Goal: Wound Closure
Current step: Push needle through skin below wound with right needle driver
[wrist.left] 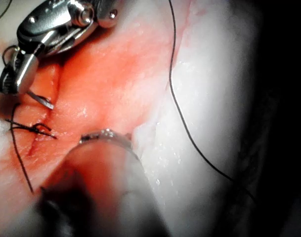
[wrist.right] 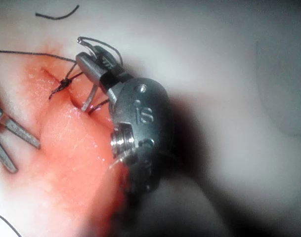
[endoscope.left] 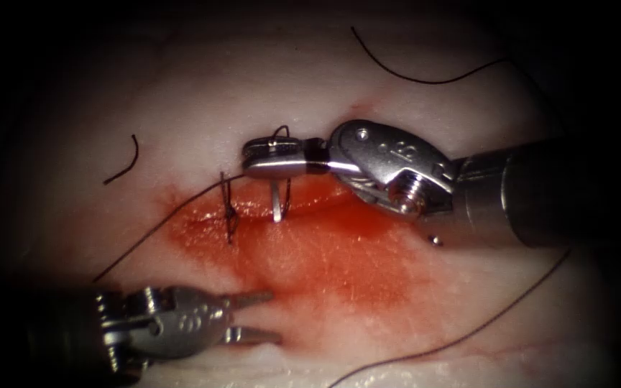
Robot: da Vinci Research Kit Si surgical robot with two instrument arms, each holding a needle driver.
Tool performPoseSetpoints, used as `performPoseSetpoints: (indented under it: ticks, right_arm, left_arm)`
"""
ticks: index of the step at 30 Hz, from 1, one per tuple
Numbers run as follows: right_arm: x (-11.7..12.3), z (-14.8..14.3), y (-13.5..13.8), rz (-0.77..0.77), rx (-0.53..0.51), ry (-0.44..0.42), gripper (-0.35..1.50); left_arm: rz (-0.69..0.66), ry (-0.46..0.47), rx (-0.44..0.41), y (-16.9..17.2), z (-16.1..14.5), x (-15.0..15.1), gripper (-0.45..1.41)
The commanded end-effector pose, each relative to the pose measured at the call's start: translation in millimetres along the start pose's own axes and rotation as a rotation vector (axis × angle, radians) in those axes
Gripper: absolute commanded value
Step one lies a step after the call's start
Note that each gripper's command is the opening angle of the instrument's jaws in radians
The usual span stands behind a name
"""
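A cut end of thread [endoscope.left: 125, 162] is lying loose on the tissue [endoscope.left: 203, 93] at far left. The left tool [endoscope.left: 253, 316] is hovering low on the left, jaws standing apart and holding nothing. A knotted stitch [endoscope.left: 228, 210] is crossing the cut [endoscope.left: 289, 205] just left of the needle [endoscope.left: 276, 202]. The right tool [endoscope.left: 274, 159] is reaching over the cut, jaws clamped on the needle's upper end; the needle's lower end is sitting in the cut, depth not discernible. Thread [endoscope.left: 468, 334] is trailing over the edge of the red fluid [endoscope.left: 339, 259] and off to the lower left.
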Motion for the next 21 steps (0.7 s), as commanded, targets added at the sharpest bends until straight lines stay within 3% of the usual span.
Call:
performPoseSetpoints:
  ticks: [1,7,21]
  right_arm:
    - [-0.3,0.8,0.1,0.021,-0.002,0.009,-0.35]
    - [-0.2,0.8,0.2,0.121,-0.033,0.042,-0.35]
    - [-0.3,1.0,-0.5,0.194,-0.031,0.063,-0.35]
  left_arm:
    - [0.0,0.0,0.0,0.1,0.9,0.0,0.15]
    - [-0.004,0.0,0.005,0.4,1.3,-0.2,0.15]
    - [-0.006,0.0,0.009,0.3,1.7,-0.5,0.15]
